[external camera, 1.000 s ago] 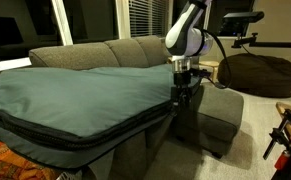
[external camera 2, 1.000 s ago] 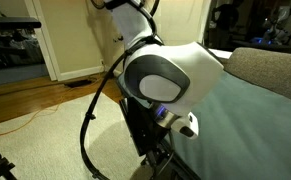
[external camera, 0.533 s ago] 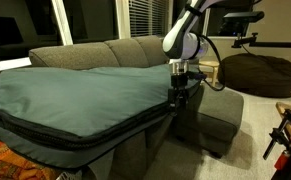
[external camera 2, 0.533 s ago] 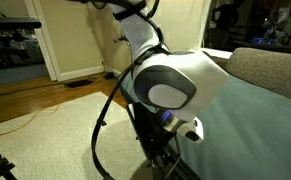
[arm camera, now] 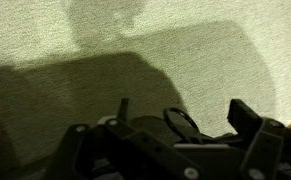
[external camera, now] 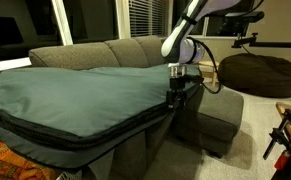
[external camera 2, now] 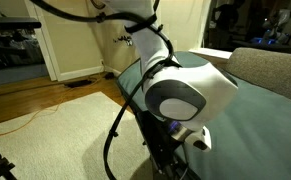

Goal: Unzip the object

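Listing from nine o'clock to three o'clock in an exterior view.

- Item 1: the object (external camera: 80,95), a teal-grey padded bag. It lies flat across the grey sofa (external camera: 115,52) and fills the nine-to-six o'clock part of the picture. A dark zipper band (external camera: 85,135) runs along its near edge, and its narrow end points toward three o'clock.
- Item 2: the gripper (external camera: 175,97). It points down at the bag's narrow tip, at the picture's centre, with the arm (external camera: 181,40) rising toward twelve o'clock.
- Item 3: grey sofa section (external camera: 220,112), just beside the gripper at four o'clock of it.
- Item 4: dark brown beanbag (external camera: 260,72), at two o'clock, well apart from the bag.

From the opposite exterior view:

- wooden floor (external camera 2: 25,100) at nine o'clock
- pale carpet (external camera 2: 55,140) at seven o'clock
- the arm's white joint (external camera 2: 185,95) at centre
- the bag (external camera 2: 260,125) at four o'clock, under the sofa back (external camera 2: 275,65)

Wrist view: the gripper (arm camera: 185,110) sits at six o'clock with its jaws standing wide apart and gripping nothing. A dark loop (arm camera: 181,120) of unclear kind lies between them. A pale textured surface (arm camera: 205,50) under shadow lies beyond.
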Action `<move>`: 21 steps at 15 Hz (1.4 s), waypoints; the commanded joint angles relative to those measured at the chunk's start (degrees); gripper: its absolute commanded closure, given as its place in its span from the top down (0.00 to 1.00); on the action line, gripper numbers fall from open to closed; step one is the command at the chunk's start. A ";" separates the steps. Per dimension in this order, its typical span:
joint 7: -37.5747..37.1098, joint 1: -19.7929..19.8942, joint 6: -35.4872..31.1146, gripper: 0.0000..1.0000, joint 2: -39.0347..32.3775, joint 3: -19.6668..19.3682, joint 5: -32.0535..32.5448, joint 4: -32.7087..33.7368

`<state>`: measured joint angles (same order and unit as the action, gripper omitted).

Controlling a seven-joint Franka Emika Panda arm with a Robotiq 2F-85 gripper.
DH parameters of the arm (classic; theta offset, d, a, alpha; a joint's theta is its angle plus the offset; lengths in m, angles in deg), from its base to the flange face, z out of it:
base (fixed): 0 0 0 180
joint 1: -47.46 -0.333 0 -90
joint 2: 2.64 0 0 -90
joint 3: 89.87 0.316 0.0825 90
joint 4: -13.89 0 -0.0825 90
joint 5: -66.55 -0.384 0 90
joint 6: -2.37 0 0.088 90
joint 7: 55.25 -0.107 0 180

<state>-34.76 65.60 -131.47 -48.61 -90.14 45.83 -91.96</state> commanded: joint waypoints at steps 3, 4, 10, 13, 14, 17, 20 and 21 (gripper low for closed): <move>1.88 2.33 1.73 1.00 -2.18 2.10 0.79 2.79; 2.04 2.49 1.72 1.00 -2.40 2.28 0.75 3.01; 2.50 2.85 1.48 0.46 -2.88 2.81 0.73 3.43; 2.57 2.85 1.53 0.26 -2.84 2.90 0.81 3.45; 2.53 2.81 1.48 0.20 -2.78 2.90 0.84 3.40; 2.20 2.61 1.50 0.06 -2.40 2.88 0.92 3.14; 1.15 1.74 1.45 0.02 -1.49 3.29 0.89 2.56; 0.72 1.38 1.57 0.04 -1.28 3.32 1.04 2.56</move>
<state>-32.87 66.91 -131.08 -51.33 -87.13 45.87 -88.94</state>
